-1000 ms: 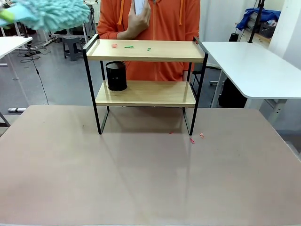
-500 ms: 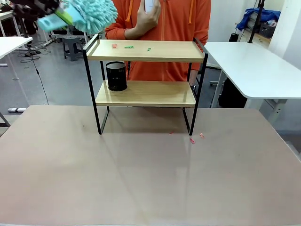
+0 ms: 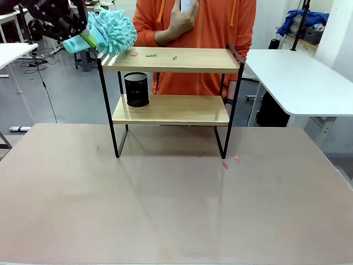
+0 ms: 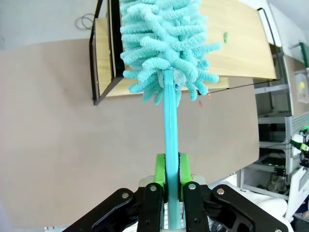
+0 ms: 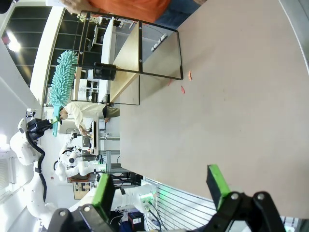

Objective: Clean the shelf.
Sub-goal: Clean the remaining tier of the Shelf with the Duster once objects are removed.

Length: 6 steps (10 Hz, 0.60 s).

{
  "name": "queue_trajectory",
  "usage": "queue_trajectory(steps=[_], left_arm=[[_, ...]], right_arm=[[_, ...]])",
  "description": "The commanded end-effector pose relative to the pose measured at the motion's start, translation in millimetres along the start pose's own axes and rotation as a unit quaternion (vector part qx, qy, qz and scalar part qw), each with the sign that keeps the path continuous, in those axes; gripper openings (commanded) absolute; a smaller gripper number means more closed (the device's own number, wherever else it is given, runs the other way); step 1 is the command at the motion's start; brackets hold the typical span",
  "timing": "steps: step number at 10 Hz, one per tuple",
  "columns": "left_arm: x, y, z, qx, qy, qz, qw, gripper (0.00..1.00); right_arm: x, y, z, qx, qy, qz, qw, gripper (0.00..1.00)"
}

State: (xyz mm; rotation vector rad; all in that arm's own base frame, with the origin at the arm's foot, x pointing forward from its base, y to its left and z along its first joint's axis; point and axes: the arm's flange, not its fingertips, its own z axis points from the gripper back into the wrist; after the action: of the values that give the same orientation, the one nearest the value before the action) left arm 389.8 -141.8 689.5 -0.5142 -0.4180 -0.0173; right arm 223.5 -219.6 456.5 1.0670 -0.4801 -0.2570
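Observation:
The shelf (image 3: 171, 59) stands mid-table, two light wooden boards in a black frame. Small pink and green scraps (image 3: 151, 54) lie on its top board. My left gripper (image 3: 77, 34) is up at the left, shut on the handle of a teal fluffy duster (image 3: 113, 30). The duster's head hangs over the top board's left end. In the left wrist view, green pads (image 4: 160, 166) clamp the duster handle (image 4: 170, 125), with the shelf (image 4: 236, 48) beyond the duster head. My right gripper (image 5: 161, 188) is open above the table, holding nothing, far from the shelf (image 5: 130, 58).
A black mesh cup (image 3: 136, 89) sits at the left of the lower board. Red scraps (image 3: 225, 164) lie on the brown table near the shelf's front right leg. A person in orange (image 3: 198, 33) stands behind the shelf with one hand raised. White tables flank the scene.
My left gripper has carried the duster rightward and down, from the picture's top left corner to the shelf's upper left end. The person has shifted slightly right.

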Motion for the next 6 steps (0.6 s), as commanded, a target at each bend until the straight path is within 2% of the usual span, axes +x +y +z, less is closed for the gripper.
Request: queue_trajectory(steps=[1,3,6], left_arm=[[4,-4,-11,0.016,0.000,0.005,1.000,0.00],[3,-10,-26,0.016,0.025,-0.014,0.999,0.00],[-4,-28,-39,-0.026,0.071,-0.057,0.995,0.00]], right_arm=[[0,1,-3,0.010,-0.006,0.013,1.000,1.00],[0,1,-3,0.010,-0.006,0.013,1.000,1.00],[0,1,-3,0.010,-0.006,0.013,1.000,1.00]])
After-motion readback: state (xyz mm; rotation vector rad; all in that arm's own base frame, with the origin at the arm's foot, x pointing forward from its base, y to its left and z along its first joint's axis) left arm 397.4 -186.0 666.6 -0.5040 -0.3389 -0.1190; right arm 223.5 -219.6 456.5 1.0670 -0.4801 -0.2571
